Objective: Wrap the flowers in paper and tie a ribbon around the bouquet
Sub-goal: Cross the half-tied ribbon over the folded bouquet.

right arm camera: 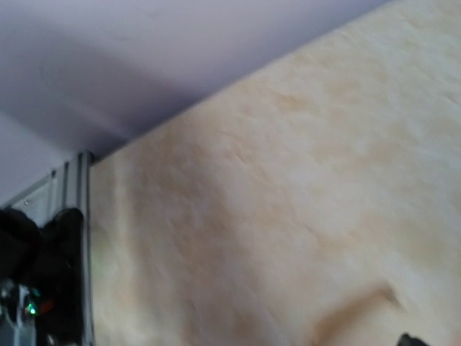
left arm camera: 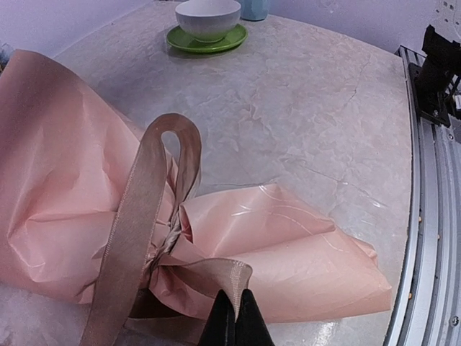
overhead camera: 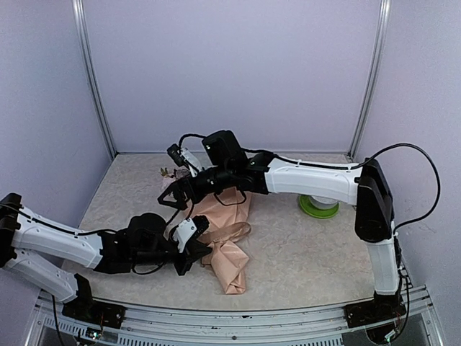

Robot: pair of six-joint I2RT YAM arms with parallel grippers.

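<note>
Left wrist view: left end effector pressed together, pinching tail of narrow beige-tan fabric ribbon (likely tensioning knot) around waist of peach-pink paper cone bouquet, which lies on marbled table. Right end effector near its wide end, spread.

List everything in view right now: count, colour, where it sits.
bouquet: one, peach-pink paper cone, lying mid-table between the arms
flowers: one small bunch, colours too small to tell, at the cone's far end
ribbon: one, beige-tan, looped around the cone's waist
bowl: one, white, on the saucer
saucer: one, green, far right part of the table
container: one, pale blue, behind the bowl, mostly cut off
table: one, beige marbled
left pincer: one, black, shut on the ribbon's end
right pincer: one, black, by the flower end; open
</note>
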